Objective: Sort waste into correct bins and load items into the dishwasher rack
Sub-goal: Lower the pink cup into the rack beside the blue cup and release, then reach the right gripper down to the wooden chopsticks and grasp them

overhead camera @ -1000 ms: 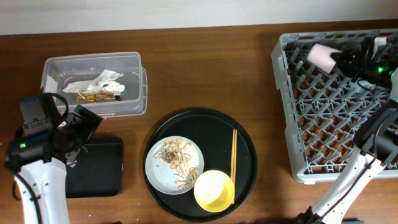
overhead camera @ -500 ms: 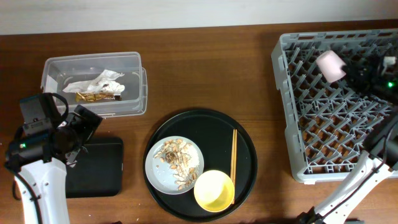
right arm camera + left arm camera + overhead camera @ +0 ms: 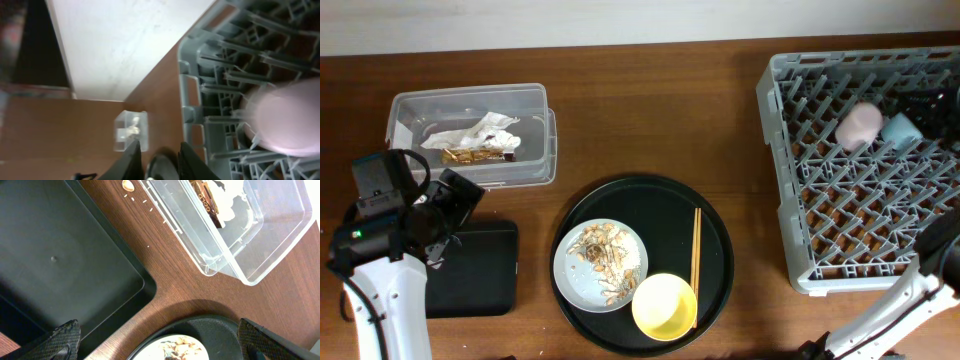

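The pink cup (image 3: pixel 858 126) lies in the dishwasher rack (image 3: pixel 790 200) beside the light-blue cup (image 3: pixel 899 129). My right gripper (image 3: pixel 928 101) is at the rack's far right corner, apart from both cups. In the right wrist view its fingers (image 3: pixel 160 145) stand slightly open with nothing between them, and the pink cup (image 3: pixel 287 120) is off to the side. My left gripper (image 3: pixel 160 345) is wide open and empty above the edge of the shallow black tray (image 3: pixel 60 255), near the clear tub. The wrapper (image 3: pixel 475 135) lies in the clear tub (image 3: pixel 410 105).
The round black tray (image 3: pixel 640 200) carries the grey plate (image 3: pixel 575 275), a yellow bowl (image 3: pixel 664 306) and chopsticks (image 3: pixel 696 255). A brown scrap (image 3: pixel 128 185) and rice grains (image 3: pixel 145 202) lie on the table between the tub and the shallow black tray (image 3: pixel 475 270).
My right gripper has let go of the pink cup, which now rests in the rack beside the blue cup, and the gripper has drawn back to the right. The left arm has not moved.
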Robot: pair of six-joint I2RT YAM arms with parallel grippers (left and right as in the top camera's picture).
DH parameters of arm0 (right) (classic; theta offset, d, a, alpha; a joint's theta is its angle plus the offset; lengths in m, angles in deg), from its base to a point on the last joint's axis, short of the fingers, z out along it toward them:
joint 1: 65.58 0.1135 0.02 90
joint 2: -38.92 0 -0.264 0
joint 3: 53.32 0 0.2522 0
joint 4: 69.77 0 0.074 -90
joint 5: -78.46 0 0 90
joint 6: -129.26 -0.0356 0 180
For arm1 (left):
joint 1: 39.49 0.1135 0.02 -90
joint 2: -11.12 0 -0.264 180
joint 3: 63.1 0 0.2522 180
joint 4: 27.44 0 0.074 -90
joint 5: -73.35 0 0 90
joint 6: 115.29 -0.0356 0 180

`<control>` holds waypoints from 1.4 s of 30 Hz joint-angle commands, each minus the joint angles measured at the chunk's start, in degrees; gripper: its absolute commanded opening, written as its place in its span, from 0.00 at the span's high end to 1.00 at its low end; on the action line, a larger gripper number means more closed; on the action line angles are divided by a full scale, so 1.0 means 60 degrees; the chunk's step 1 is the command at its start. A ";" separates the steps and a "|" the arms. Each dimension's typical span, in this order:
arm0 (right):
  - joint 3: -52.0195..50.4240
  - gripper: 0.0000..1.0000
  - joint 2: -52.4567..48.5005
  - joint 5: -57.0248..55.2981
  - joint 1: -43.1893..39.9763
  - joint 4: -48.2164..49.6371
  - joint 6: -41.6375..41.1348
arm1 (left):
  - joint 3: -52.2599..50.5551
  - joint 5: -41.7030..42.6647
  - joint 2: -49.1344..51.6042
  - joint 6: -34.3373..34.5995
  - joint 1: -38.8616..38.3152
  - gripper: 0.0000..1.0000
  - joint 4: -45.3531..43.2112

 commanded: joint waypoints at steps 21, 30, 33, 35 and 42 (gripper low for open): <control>0.0058 0.74 0.4499 -0.6903 0.5847 -0.1326 -0.1049 | -0.0018 0.0066 0.0004 0.0120 0.0047 0.01 -0.0004; -0.0055 0.74 0.4849 -0.9952 0.9275 -0.2550 -0.3064 | -0.0018 0.0062 0.0004 0.0120 0.0047 0.01 -0.0004; -0.0262 0.74 0.4849 -1.1377 1.0699 -0.2830 -0.4131 | -0.0018 0.0062 0.0004 0.0120 0.0047 0.01 -0.0004; -0.0557 0.73 0.4845 -1.2433 1.1657 -0.2830 -0.4798 | -0.0018 0.0062 0.0004 0.0120 0.0047 0.01 -0.0004; -0.3632 0.13 0.4845 -1.4014 1.3282 -0.1847 -0.7184 | -0.0018 0.0062 0.0004 0.0120 0.0047 0.01 -0.0004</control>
